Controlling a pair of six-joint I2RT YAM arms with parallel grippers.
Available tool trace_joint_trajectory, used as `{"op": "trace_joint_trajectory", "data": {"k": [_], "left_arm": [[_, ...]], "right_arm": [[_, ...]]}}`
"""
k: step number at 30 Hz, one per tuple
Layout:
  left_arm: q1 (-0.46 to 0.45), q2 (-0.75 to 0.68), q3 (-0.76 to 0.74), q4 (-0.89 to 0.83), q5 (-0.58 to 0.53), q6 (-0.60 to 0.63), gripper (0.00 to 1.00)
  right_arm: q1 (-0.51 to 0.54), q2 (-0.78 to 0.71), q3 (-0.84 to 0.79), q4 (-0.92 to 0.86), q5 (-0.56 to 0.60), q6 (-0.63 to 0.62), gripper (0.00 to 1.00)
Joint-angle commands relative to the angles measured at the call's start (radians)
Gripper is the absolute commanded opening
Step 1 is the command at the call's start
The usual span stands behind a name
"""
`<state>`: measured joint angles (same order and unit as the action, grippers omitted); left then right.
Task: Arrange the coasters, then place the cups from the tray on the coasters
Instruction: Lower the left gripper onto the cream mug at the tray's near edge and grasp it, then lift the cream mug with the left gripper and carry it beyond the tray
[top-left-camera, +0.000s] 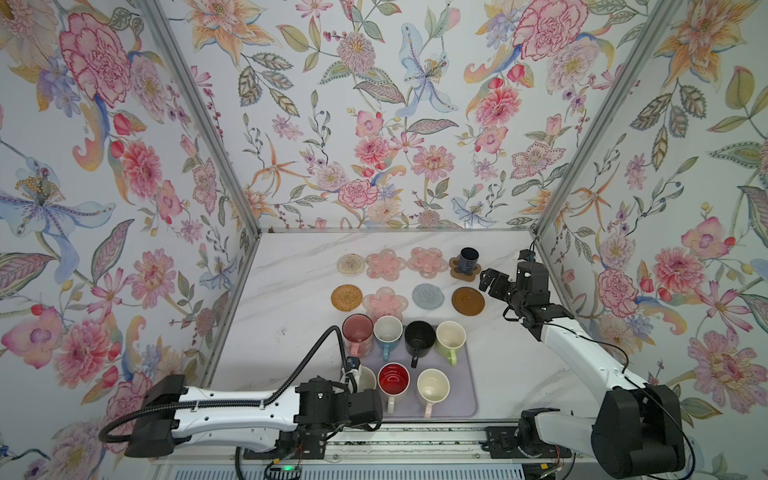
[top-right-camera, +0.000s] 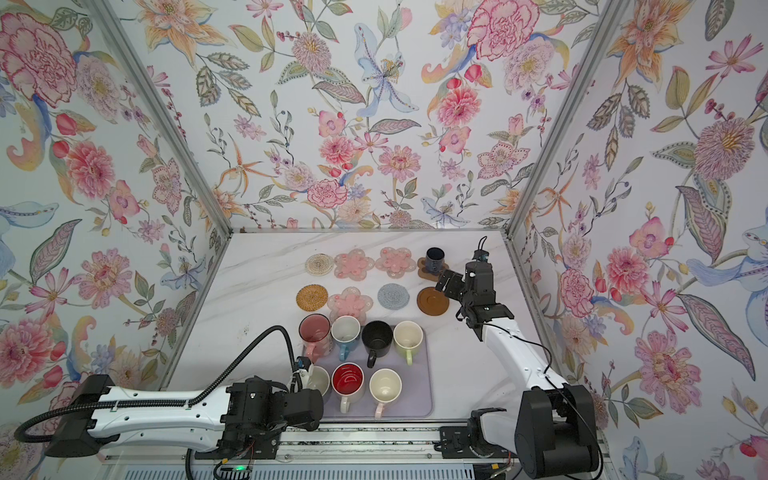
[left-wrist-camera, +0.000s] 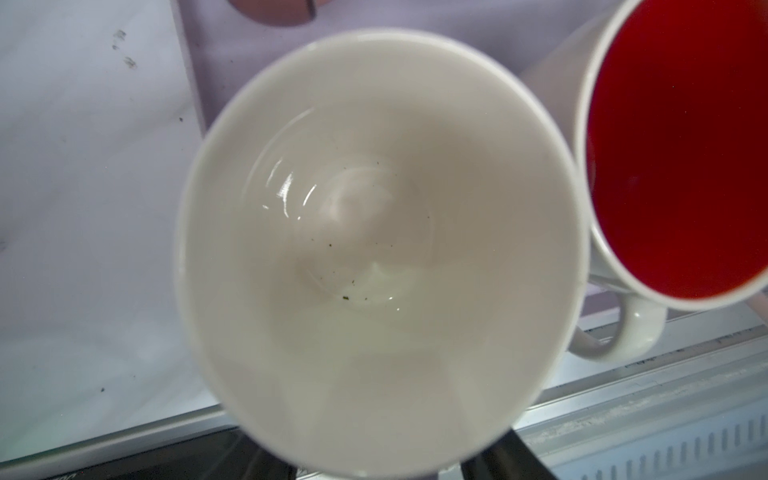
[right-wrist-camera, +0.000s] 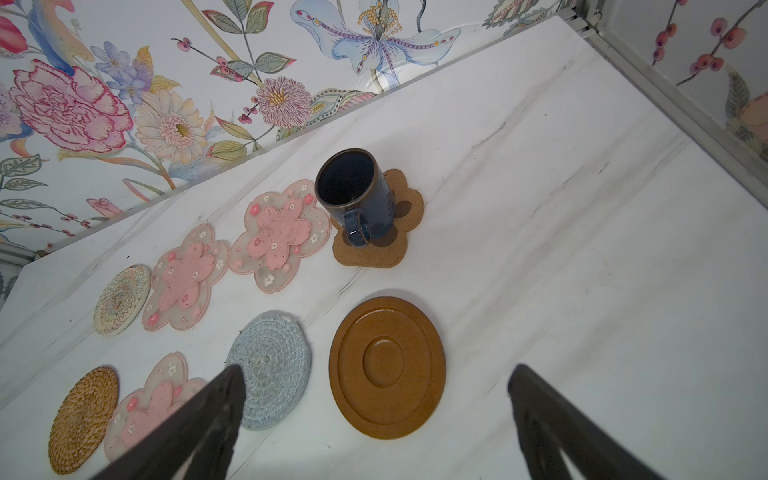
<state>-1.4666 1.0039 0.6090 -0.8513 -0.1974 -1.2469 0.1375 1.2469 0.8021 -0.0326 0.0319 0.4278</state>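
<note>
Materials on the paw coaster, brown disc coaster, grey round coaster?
Paw coaster: likely cork, matte tan with a speckled granular face.
Brown disc coaster: wood or moulded composite, smooth matte, recessed concentric rings, no clear grain.
Grey round coaster: soft cord or yarn coiled in a spiral, slightly fuzzy.

Bright, even light; soft wrist-view blur

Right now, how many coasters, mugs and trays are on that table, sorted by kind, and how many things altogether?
Tray: 1
Flower coasters: 3
Round coasters: 4
Paw coaster: 1
Mugs on the tray: 7
Mug on the paw coaster: 1
Total: 17
</note>
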Motion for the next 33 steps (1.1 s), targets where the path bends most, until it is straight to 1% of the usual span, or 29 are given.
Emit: {"op": "trace_joint_trajectory", "data": {"k": [1, 4, 8, 13, 15, 18, 22, 25, 28, 33], "left_arm": [[-0.009, 0.007, -0.009, -0.033, -0.036, -0.003, 0.54], [-0.008, 0.011, -0.011, -0.017, -0.035, 0.001, 0.51], [-0.009, 0.027, -0.012, -0.029, -0.023, 0.001, 0.42], [-0.009, 0.039, -0.016, -0.006, -0.013, 0.003, 0.38], [-0.009, 0.045, -0.015, -0.005, -0.009, 0.003, 0.35], [-0.010, 0.052, -0.009, -0.012, -0.008, 0.003, 0.27], [-0.009, 0.051, -0.006, -0.018, -0.010, 0.003, 0.20], [-0.009, 0.051, 0.008, -0.039, -0.014, 0.003, 0.13], [-0.009, 0.050, 0.028, -0.071, -0.026, 0.001, 0.01], [-0.010, 0.012, 0.038, -0.094, -0.063, -0.023, 0.00]], "right_arm": [[0.006, 0.012, 0.012, 0.005, -0.017, 0.008, 0.99], [0.007, 0.014, 0.012, 0.006, -0.022, 0.010, 0.99], [0.007, 0.011, 0.007, 0.011, -0.026, 0.012, 0.99], [0.009, 0.012, 0.006, 0.014, -0.030, 0.013, 0.99], [0.009, 0.011, 0.003, 0.017, -0.031, 0.015, 0.99], [0.008, 0.012, -0.001, 0.016, -0.033, 0.014, 0.99], [0.009, 0.004, -0.008, 0.017, -0.035, 0.015, 0.99], [0.008, -0.002, -0.017, 0.026, -0.034, 0.015, 0.99], [0.008, 0.003, -0.015, 0.028, -0.036, 0.013, 0.99], [0.008, 0.011, -0.010, 0.030, -0.040, 0.012, 0.99]]}}
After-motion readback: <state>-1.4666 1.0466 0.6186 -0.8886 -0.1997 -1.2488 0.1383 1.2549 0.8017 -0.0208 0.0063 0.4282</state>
